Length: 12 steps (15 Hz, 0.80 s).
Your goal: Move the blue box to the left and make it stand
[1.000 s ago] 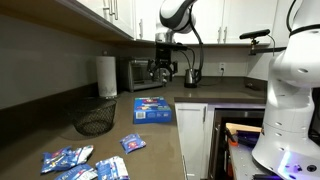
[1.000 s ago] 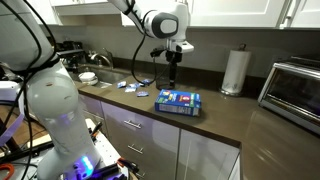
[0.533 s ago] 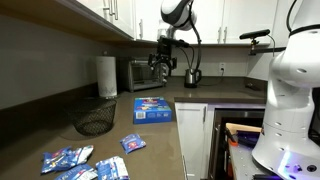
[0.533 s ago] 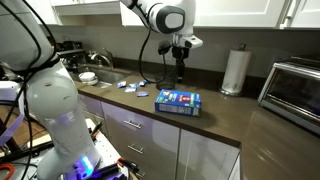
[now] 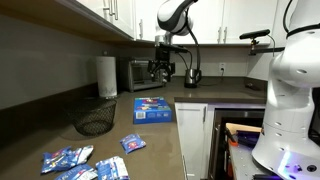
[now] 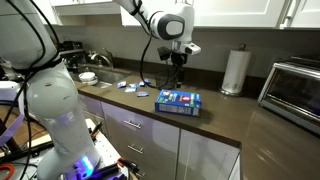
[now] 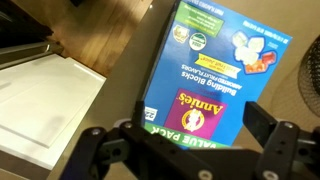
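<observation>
The blue box (image 5: 153,109) lies flat on the dark counter, near its front edge, with its printed face up. It also shows in an exterior view (image 6: 179,102). My gripper (image 5: 163,72) hangs open in the air above and behind the box, touching nothing; it points down in an exterior view (image 6: 176,68). In the wrist view the blue box (image 7: 220,70) fills the middle. The gripper (image 7: 200,122) is open there, its two dark fingers wide apart on either side of the box's near end, with nothing between them.
A paper towel roll (image 5: 107,76), a toaster oven (image 5: 135,73) and a wire basket (image 5: 95,121) stand along the back wall. Several blue snack packets (image 5: 72,160) lie farther along the counter. A white robot body (image 5: 288,90) stands beside the cabinets. A sink (image 6: 90,76) is beyond the packets.
The gripper has shifted slightly above the box, up and back down, and stays open. The blue box has not moved.
</observation>
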Each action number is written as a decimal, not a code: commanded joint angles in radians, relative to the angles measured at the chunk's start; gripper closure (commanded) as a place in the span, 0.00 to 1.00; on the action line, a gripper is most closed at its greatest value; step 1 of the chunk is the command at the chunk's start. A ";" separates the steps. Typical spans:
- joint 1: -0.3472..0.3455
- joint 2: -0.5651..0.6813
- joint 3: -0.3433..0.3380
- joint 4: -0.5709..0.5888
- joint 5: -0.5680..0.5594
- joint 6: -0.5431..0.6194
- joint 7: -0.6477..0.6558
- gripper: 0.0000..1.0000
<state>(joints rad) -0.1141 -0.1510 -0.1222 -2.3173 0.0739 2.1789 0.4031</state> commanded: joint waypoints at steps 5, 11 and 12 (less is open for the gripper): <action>-0.036 0.161 -0.082 0.147 0.134 -0.090 -0.432 0.00; -0.077 0.309 -0.083 0.261 0.180 -0.222 -0.663 0.00; -0.080 0.334 -0.081 0.278 0.172 -0.231 -0.658 0.00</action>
<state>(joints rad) -0.1691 0.0978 -0.2173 -2.1169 0.2293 2.0039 -0.2001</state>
